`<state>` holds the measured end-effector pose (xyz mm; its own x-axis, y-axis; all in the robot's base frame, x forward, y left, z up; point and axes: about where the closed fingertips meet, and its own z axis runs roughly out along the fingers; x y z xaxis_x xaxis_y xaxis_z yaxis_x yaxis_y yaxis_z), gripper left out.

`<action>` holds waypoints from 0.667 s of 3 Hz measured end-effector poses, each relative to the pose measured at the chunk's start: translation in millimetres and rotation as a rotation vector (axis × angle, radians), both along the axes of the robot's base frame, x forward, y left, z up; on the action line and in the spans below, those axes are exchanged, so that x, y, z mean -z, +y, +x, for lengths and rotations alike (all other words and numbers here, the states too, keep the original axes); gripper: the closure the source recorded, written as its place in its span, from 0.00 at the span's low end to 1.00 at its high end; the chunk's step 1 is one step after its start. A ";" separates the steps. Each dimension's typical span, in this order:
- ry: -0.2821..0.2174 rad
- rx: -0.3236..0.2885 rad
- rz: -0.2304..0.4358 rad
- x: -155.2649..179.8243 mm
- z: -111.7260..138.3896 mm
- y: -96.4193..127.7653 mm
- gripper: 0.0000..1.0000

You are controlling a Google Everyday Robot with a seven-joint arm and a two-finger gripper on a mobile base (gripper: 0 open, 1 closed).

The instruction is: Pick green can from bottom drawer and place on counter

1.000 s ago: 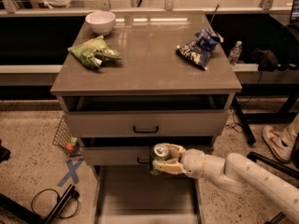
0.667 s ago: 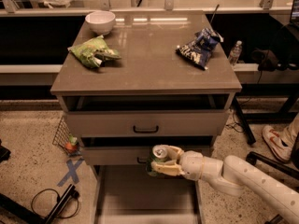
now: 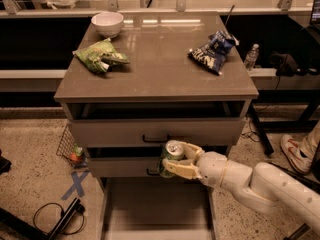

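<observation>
The green can (image 3: 171, 155), with its silver top showing, is held upright in my gripper (image 3: 181, 159), in front of the middle drawer and above the open bottom drawer (image 3: 155, 211). My gripper's cream fingers (image 3: 184, 171) are shut around the can's side; the white arm comes in from the lower right. The bottom drawer is pulled out and its pale floor shows nothing in it. The counter (image 3: 160, 66) is the grey-brown top above.
On the counter lie a white bowl (image 3: 107, 23) at back left, a green snack bag (image 3: 99, 55) at left and a blue snack bag (image 3: 213, 50) at right. Two upper drawers with black handles (image 3: 155, 139) are slightly open. A person's shoe (image 3: 292, 151) is at right.
The gripper with the can has moved up a little in front of the middle drawer.
</observation>
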<state>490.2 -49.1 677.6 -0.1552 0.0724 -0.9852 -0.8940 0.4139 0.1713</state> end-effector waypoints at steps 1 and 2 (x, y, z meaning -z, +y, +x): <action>-0.011 0.083 -0.059 -71.5 7.6 -2.5 1.00; -0.011 0.159 -0.122 -140.3 33.8 -8.0 1.00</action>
